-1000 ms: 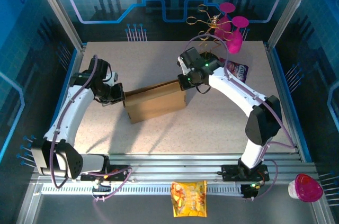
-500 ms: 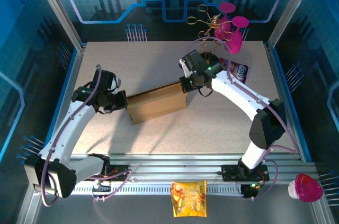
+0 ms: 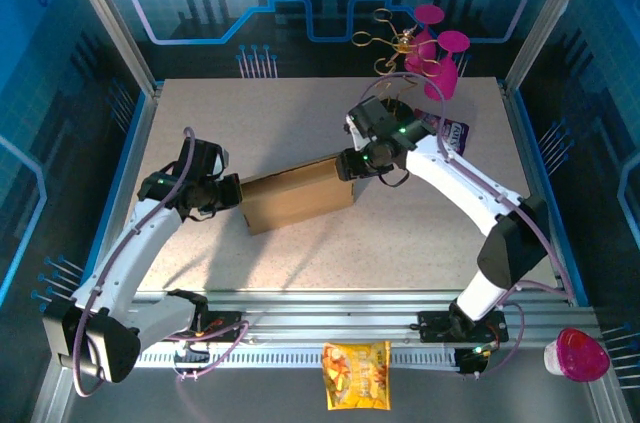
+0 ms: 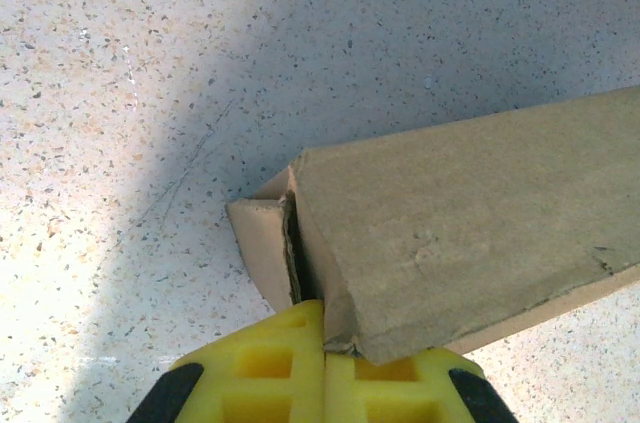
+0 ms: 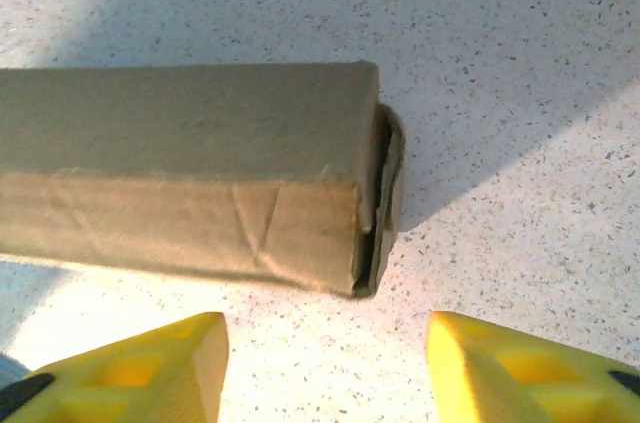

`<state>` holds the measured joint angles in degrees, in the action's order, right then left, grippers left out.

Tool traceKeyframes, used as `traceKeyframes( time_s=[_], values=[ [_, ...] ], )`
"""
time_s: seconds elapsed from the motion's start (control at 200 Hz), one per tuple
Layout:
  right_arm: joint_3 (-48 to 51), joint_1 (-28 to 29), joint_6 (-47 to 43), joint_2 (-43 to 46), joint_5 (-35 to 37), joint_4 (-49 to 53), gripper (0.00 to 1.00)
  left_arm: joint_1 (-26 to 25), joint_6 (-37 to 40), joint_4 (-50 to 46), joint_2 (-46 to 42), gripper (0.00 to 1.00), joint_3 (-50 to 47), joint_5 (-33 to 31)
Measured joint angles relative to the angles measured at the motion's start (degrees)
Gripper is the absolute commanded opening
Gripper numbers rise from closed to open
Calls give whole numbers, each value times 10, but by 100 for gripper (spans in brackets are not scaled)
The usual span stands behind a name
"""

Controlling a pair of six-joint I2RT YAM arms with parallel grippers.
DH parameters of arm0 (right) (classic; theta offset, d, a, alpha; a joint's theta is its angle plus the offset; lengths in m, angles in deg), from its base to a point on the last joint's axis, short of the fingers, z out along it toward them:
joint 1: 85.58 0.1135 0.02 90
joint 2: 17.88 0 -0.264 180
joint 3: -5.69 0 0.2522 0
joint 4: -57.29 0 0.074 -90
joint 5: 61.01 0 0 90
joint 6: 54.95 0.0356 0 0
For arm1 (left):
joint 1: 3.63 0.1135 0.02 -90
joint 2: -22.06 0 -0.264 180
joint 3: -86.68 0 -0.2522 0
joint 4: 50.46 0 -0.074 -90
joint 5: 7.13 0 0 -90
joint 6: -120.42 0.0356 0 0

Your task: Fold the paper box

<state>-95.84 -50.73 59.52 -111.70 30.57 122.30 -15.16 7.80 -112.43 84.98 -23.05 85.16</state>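
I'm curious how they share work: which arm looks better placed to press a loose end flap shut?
Probably left: the left tool is shut, right against the paper box's gaping end flap; the right tool is open and apart from the other end.

My paper box (image 3: 297, 196) is plain brown, unprinted. The counter (image 3: 280, 113) is beige with fine dark speckles (terrazzo-like). My left tool (image 4: 325, 363) and right tool (image 5: 325, 335) are yellow, black at their bases.

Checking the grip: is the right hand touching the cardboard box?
Apart. The right wrist view shows the open right hand short of the box, with bare table between its fingertips and the box's near edge.
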Motion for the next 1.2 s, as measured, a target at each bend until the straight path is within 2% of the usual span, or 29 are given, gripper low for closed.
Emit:
traceKeyframes(
  time_s=[0.115,0.23,0.35,0.38,0.505,0.61,0.775,0.986,1.201],
  values=[
    [0,0,60,29,-16,7,74,0,0,1,0,0,0,-1],
    [13,-11,167,68,-51,-12,76,-1,0,1,0,0,0,-2],
    [111,-38,323,134,-114,-125,81,-2,0,0,0,0,0,-3],
    [141,-43,365,146,-127,-158,87,-3,0,1,0,0,0,-4],
    [234,-50,539,156,-162,-279,88,-4,0,1,0,0,0,-6],
    [252,-50,629,144,-176,-327,89,-5,0,0,0,0,0,-6],
    [252,-56,700,139,-191,-372,89,-5,0,1,0,0,0,-7],
    [261,-76,733,110,-208,-391,88,-7,0,1,0,0,0,-10],
    [268,-98,733,76,-223,-397,78,-8,0,1,0,0,0,-10]
  ],
)
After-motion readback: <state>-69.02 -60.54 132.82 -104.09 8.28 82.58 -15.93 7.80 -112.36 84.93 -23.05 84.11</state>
